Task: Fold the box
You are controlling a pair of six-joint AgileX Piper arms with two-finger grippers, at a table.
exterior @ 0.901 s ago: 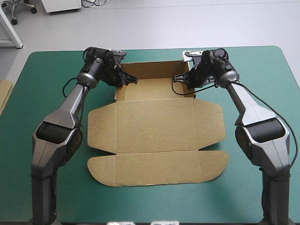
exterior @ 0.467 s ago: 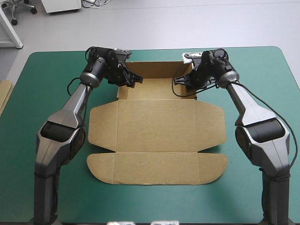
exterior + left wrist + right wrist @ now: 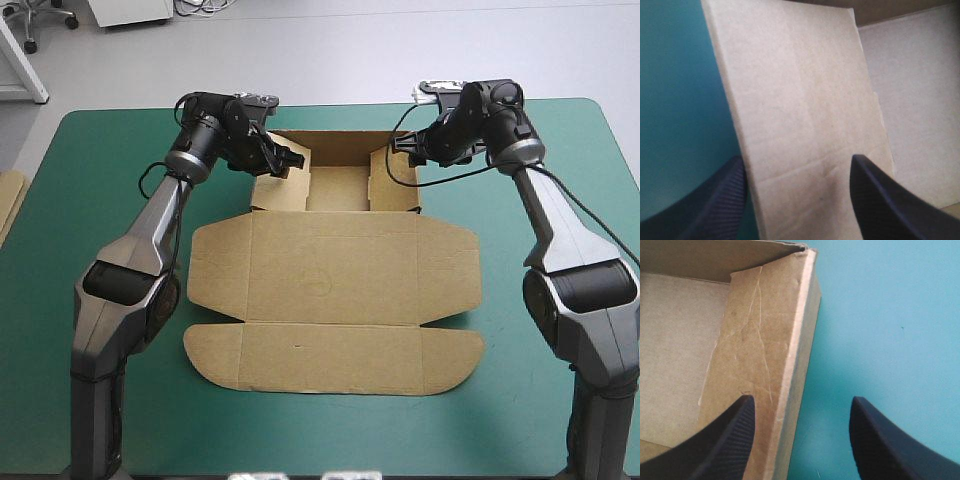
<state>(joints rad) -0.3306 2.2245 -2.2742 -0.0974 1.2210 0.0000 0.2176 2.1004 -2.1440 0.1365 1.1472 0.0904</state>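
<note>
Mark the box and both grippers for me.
box [image 3: 330, 270]: high view, on its flat middle panel.
left gripper [image 3: 796, 159]: left wrist view, midway between its open fingertips.
right gripper [image 3: 801, 398]: right wrist view, midway between its open fingertips.

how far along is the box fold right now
Done: at the far end of the box, the back wall, left side wall and right side wall stand up as a tray. In hand: the left gripper and right gripper, both open, each straddle a side wall's edge. Left: the lid panel and its rounded front flap lie flat on the teal-green cover.
</note>
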